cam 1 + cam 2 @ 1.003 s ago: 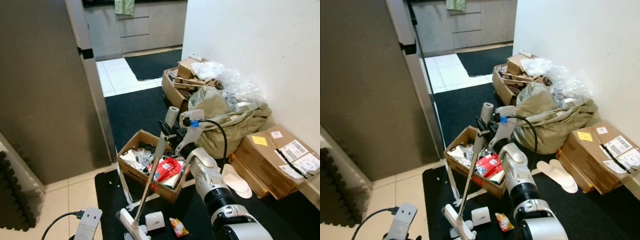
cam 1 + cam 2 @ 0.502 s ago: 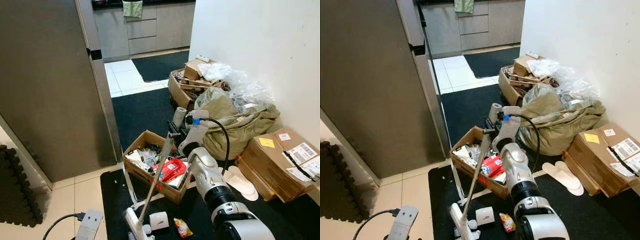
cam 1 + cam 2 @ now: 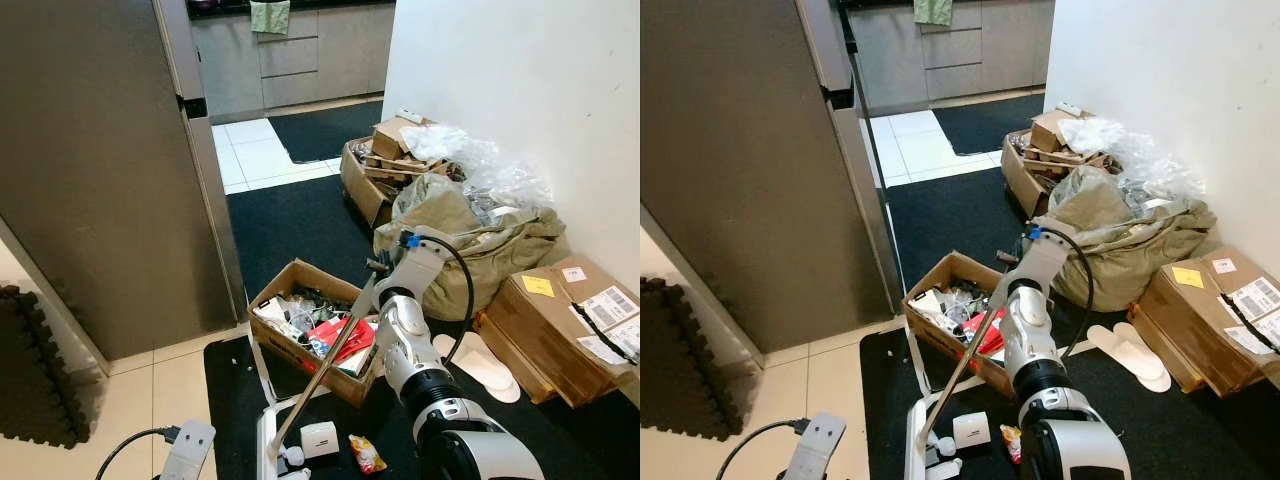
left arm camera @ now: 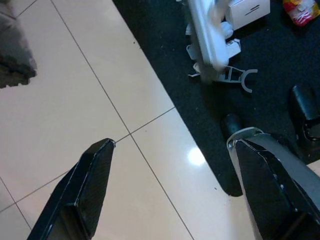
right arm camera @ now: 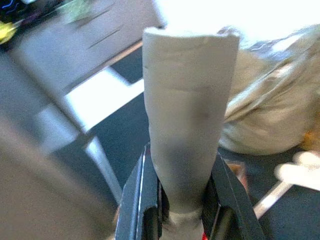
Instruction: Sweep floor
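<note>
My right gripper (image 3: 373, 284) is shut on the grey padded top of a sweeper handle (image 3: 330, 358), seen close up as a thick grey tube (image 5: 187, 130) between its fingers. The handle slants down to the white sweeper head (image 3: 268, 446), which rests on the black mat (image 3: 290, 220) by my feet. My left gripper (image 4: 175, 190) hangs open over the cream tile floor (image 4: 75, 110), at the mat's edge. The sweeper head (image 4: 207, 35) lies just beyond that gripper's fingers, and nothing is between them.
An open cardboard box of clutter (image 3: 288, 283) stands right behind the handle. An olive bag (image 3: 470, 240), more boxes (image 3: 560, 320) and pale insoles (image 3: 480, 360) line the right wall. A small white box (image 3: 320, 438) and a snack packet (image 3: 362, 455) lie on the mat. A tall dark panel (image 3: 100, 170) stands on the left.
My right gripper has carried the handle's top to the right, toward the olive bag, so the handle leans lower. The camera view has shifted a little.
</note>
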Motion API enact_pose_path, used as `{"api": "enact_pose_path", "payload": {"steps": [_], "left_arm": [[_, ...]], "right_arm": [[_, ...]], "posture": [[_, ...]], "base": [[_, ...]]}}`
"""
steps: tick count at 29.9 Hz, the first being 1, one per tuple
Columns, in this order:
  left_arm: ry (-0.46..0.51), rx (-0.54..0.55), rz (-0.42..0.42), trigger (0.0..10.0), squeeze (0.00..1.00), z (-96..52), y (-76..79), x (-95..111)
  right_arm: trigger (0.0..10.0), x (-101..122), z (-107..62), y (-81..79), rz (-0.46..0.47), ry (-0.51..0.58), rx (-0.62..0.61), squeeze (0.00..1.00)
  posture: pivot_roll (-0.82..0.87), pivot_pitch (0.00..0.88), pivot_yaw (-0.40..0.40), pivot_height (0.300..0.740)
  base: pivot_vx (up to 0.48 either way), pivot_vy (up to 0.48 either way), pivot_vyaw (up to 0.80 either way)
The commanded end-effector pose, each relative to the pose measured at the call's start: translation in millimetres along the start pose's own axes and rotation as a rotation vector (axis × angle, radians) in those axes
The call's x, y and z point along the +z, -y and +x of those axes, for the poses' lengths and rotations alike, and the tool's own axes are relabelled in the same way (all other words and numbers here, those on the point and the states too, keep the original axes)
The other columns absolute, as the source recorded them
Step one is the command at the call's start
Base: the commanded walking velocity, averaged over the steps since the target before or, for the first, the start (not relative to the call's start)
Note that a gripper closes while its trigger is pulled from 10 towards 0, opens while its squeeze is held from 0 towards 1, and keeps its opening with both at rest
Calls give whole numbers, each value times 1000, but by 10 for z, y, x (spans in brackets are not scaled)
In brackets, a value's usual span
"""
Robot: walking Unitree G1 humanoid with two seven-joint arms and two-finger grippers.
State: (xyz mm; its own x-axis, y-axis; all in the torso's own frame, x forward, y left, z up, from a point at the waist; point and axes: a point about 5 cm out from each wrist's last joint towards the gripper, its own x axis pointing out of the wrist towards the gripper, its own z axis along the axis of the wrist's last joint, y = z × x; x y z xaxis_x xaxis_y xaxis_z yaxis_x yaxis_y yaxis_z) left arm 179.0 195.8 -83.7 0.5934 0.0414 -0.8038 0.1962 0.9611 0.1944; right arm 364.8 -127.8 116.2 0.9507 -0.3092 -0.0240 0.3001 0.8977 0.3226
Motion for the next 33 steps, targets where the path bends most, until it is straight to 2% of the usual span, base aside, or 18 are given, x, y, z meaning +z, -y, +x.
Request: {"api": "enact_pose_path", "payload": {"steps": [1,3,7,14,22,31,33], "left_arm": [[-19,-5,11,10000,0,-8,5,-46],[-19,-5,11,10000,0,-8,5,-46],[-23,-14,17,10000,0,-8,60,-57],[-26,-21,18,10000,0,-11,125,-73],[-65,-38,27,10000,0,-65,238,-265],[-80,-39,39,10000,0,-96,229,-360],[-80,-34,37,10000,0,-100,189,-372]], "right_arm": [[10000,69,-22,30,14,91,-92,0],[10000,69,-22,30,14,91,-92,0],[10000,41,-50,15,-43,107,-124,0],[10000,-1,-51,22,-54,81,-133,0],[10000,-130,-105,0,-75,25,-162,0],[10000,-160,-142,11,-123,46,-181,0],[10000,-157,-146,14,-170,65,-182,0]], "posture": [[-43,0,34,740],[-43,0,34,740],[-39,0,31,740],[-33,6,31,740],[0,85,24,740],[18,132,17,740],[20,141,19,740]], "base": [[0,0,0],[0,0,0],[0,0,0],[0,0,0],[0,0,0],[0,0,0],[0,0,0]]}}
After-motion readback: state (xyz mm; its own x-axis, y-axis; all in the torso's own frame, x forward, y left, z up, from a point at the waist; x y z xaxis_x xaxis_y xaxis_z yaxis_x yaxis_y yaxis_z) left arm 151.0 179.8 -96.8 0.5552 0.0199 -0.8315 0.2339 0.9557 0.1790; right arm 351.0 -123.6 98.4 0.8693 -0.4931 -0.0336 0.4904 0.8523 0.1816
